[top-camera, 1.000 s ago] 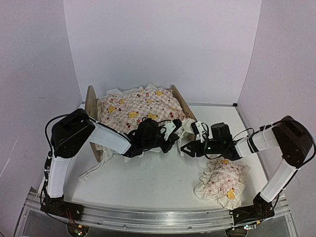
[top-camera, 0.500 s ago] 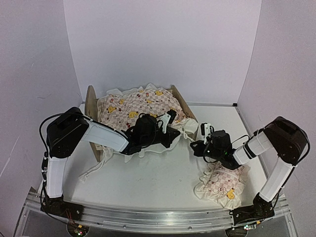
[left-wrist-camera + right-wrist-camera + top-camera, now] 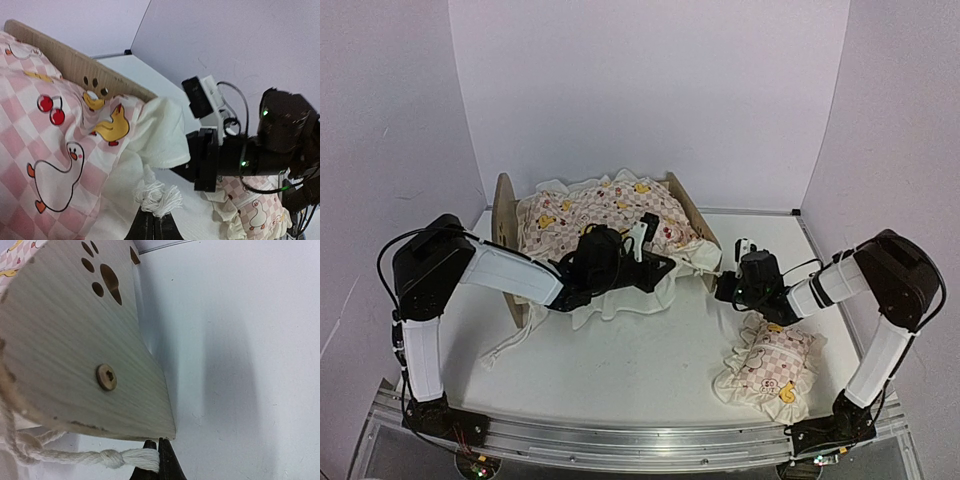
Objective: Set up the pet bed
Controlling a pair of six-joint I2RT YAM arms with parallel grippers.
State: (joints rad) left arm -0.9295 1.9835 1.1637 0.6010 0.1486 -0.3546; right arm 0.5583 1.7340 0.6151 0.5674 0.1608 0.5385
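The pet bed (image 3: pixel 503 208) stands at the back left, its paw-print headboard (image 3: pixel 75 340) to the right. A frilled duck-and-cherry quilt (image 3: pixel 605 215) lies bunched over it and spills over the near side. My left gripper (image 3: pixel 152 226) is shut on a white tassel (image 3: pixel 156 197) at the quilt's near right corner; in the top view the left gripper (image 3: pixel 663 265) sits over the near right part of the bed. My right gripper (image 3: pixel 158 462) is shut on another knotted white tassel (image 3: pixel 127 458) under the headboard's lower corner; from above the right gripper (image 3: pixel 721 288) is beside the bed's right corner.
The matching frilled pillow (image 3: pixel 767 370) lies on the white table (image 3: pixel 630 370) at the front right, below the right forearm. A white cord (image 3: pixel 505 345) trails from the bed's near left side. Walls close in the back and both sides.
My right gripper has shut on the tassel and shifted up to the bed's right corner. The left arm has risen, taking the quilt corner with it.
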